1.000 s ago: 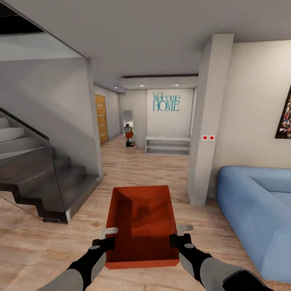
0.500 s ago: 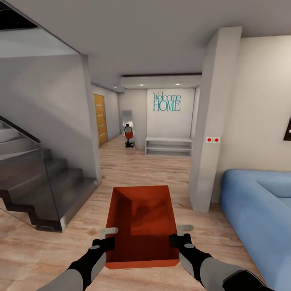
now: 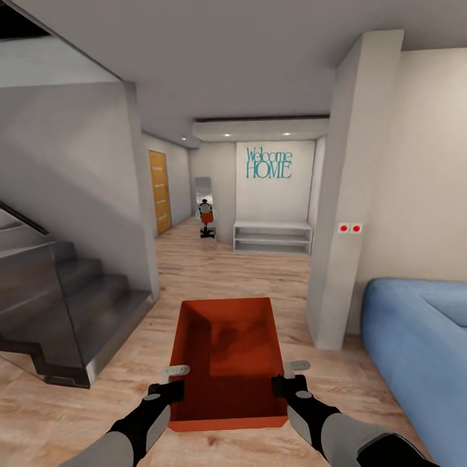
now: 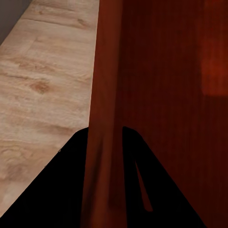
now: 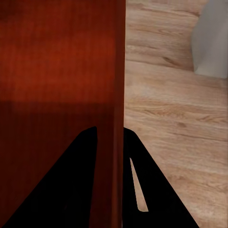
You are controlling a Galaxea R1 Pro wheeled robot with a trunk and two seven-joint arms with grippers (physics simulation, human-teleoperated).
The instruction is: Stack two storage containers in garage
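Orange-red storage container [image 3: 228,360] held level above the wood-plank floor [image 3: 214,272], left gripper [image 4: 105,142] clamped on its left wall, right gripper [image 5: 110,137] clamped on its right wall, grey staircase [image 3: 71,305] left of container, blue sofa [image 3: 415,337] right of it

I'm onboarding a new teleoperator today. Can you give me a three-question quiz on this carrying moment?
1. True or false: the orange-red rectangular plastic storage container rests on the pale wood-plank floor.
2. Which holds the container's side walls? A) left gripper alone B) right gripper alone C) both.
3. Fill in: the blue padded sofa lies on the robot's ____ side.

Key: 1. False, it is carried above the floor. 2. C; each wrist view shows a wall pinched between two fingers. 3. Right.
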